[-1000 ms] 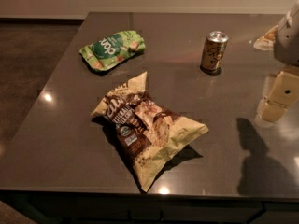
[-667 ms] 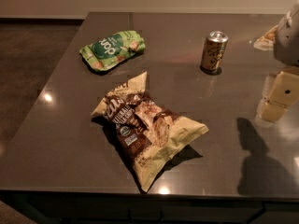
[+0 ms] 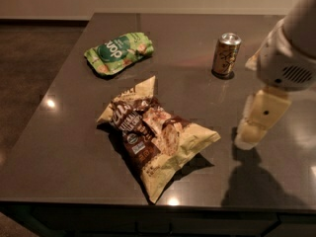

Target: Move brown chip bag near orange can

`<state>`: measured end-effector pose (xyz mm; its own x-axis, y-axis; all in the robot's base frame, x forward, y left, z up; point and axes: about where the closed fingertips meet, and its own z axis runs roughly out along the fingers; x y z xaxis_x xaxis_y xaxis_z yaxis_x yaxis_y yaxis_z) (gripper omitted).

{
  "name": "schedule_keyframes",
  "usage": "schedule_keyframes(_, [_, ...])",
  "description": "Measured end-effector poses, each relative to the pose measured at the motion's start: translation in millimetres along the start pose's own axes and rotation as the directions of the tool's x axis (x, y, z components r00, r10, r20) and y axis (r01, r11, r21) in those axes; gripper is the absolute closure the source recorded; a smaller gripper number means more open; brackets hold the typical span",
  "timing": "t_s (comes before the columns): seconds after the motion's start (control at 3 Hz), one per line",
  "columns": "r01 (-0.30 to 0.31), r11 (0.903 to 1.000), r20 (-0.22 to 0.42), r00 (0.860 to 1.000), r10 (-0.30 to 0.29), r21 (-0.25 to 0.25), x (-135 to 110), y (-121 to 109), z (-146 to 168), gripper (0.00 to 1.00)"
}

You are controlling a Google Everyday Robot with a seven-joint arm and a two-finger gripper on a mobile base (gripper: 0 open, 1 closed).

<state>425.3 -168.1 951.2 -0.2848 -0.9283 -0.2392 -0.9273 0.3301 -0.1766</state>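
The brown chip bag point(image 3: 154, 135), dark brown and tan-yellow with white lettering, lies crumpled on the dark table near its front edge. The orange can point(image 3: 226, 54) stands upright at the back right, well apart from the bag. My gripper point(image 3: 256, 125) hangs above the table at the right, to the right of the bag and in front of the can, touching neither. It holds nothing.
A smaller green snack bag point(image 3: 118, 52) lies at the back left of the table point(image 3: 64, 137). The table's front edge runs just below the brown bag. Dark floor lies to the left. My arm enters from the upper right.
My arm and gripper have shifted a little to the left, toward the bag. The bag, the can and the green bag have not moved.
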Motion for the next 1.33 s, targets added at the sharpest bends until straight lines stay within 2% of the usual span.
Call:
schedule_keyframes(0.33, [-0.052,0.9964,0.0,0.999,0.052,-0.067,-23.8,23.2,29.2,0.0])
schedule_keyframes(0.67, [-0.058,0.9912,-0.014,0.998,0.057,-0.119,-38.2,40.3,51.9,0.0])
schedule_keyframes(1.33, [-0.024,0.9845,-0.006,1.0,0.024,-0.174,-62.1,57.8,97.2,0.0])
